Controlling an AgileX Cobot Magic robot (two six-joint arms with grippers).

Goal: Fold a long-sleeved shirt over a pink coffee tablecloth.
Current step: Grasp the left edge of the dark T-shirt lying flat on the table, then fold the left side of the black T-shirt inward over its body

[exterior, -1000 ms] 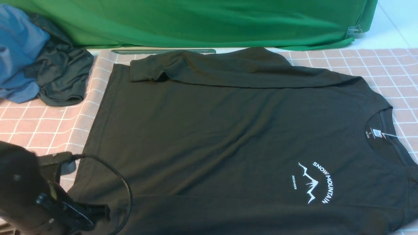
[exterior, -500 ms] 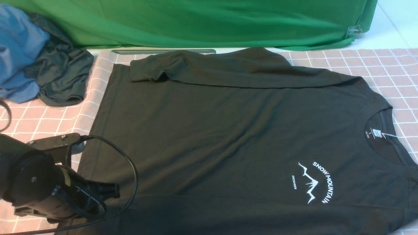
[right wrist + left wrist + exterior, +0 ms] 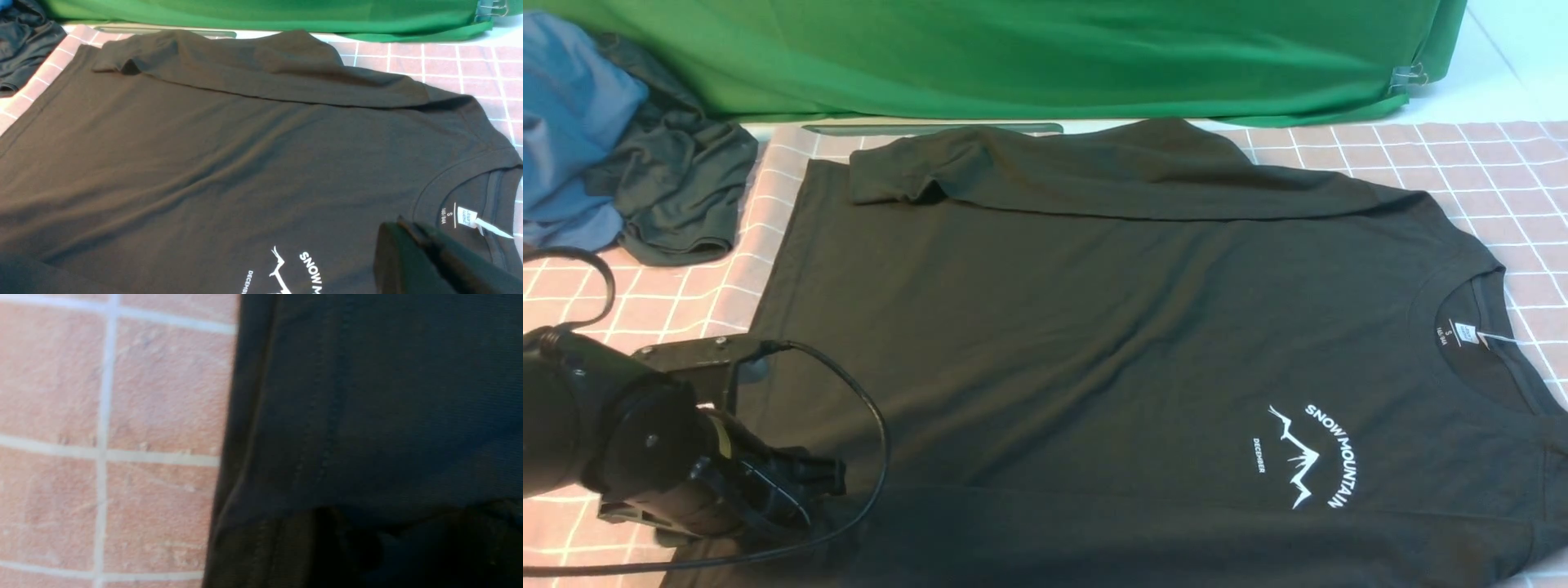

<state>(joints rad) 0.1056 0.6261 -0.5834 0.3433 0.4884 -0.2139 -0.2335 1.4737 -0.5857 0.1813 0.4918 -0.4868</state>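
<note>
The black long-sleeved shirt (image 3: pixel 1094 327) lies flat on the pink coffee tablecloth (image 3: pixel 629 318), collar with its white neck label (image 3: pixel 1466 332) to the right and hem to the left. The far sleeve is folded across the body, and the near sleeve lies along the front edge. My left gripper (image 3: pixel 829 482) hovers low over the near hem corner. In the left wrist view its dim fingers (image 3: pixel 339 543) stand apart over the dark fabric (image 3: pixel 367 416) beside the pink grid (image 3: pixel 122 416); the left gripper (image 3: pixel 412 539) is open. My right gripper (image 3: pixel 402 224) is shut and empty, raised off the shirt's near side.
A blue garment (image 3: pixel 572 122) and a smaller dark grey garment (image 3: pixel 678 196) are heaped at the far left. A green cloth (image 3: pixel 1045 57) hangs along the back, with a clip (image 3: pixel 1409 77) at its right end. The left arm's cable (image 3: pixel 870 425) loops over the shirt's hem.
My left arm has come down and moved right, from the table's front left corner onto the shirt's near hem corner. The shirt has stayed flat and still.
</note>
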